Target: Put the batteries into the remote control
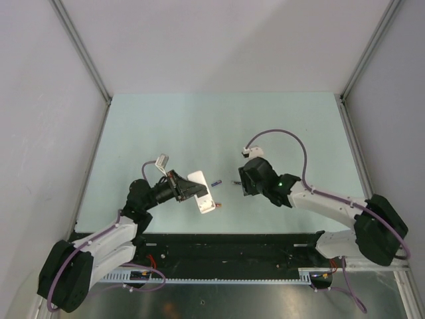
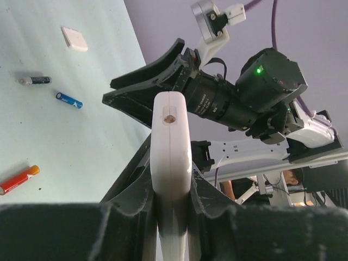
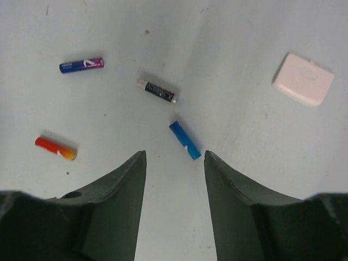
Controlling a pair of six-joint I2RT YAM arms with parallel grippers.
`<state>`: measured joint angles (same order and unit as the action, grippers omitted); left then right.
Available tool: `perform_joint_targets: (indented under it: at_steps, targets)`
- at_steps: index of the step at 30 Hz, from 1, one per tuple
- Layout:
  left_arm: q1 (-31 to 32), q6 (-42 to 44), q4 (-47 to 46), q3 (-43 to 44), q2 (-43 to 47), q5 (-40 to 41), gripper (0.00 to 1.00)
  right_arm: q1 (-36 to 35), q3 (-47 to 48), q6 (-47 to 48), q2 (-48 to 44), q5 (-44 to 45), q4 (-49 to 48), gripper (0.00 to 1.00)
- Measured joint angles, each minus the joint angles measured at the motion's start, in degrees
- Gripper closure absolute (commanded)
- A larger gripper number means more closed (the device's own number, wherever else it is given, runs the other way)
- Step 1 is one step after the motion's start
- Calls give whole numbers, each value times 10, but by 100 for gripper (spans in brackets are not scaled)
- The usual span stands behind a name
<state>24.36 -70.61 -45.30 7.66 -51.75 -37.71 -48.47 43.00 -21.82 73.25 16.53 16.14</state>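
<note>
**While my left jaws clamp the remote, four batteries lie loose on the table**

As seen from above, my two arms reach inward from the near edge of the pale green table (image 1: 199, 126) and face each other, one from the left and one from the right.

My left gripper (image 2: 170, 187) is closed firmly on the one remote control (image 2: 170, 130). The slim white bar lies flat between my two fingers. Its rounded end sticks out past them toward my right arm, and from my left wrist white plastic with a small round brown spot shows.

My right gripper (image 3: 175, 160) has its jaws about half open. It grips nothing, and bare table shows through the gap.

Four batteries lie flat on the table between my two grippers, and none touches another. Counted from my right wrist:
- One bright blue battery (image 3: 185, 140), just beyond the tips of my parted right fingers and the closest to them.
- One grey-silver battery (image 3: 157, 90) with a black body, just past the bright blue one.
- One dark blue-purple battery (image 3: 81, 64), further out and off to one side.
- One red battery (image 3: 56, 148) with an orange end, on that same side and apart from the blue-purple one.

My left wrist view shows only three of them: grey-silver, bright blue and red.

One small white piece (image 3: 303, 79), a flat rounded rectangle, lies on the table on the other side, well apart from all four batteries.
</note>
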Motion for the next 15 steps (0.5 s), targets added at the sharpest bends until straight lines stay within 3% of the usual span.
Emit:
perform_joint_targets:
  at_steps: [15]
  targets:
    - [-7, 0, 0, 0, 5, -8, 100, -8, 94, 107, 142, 24, 33, 59]
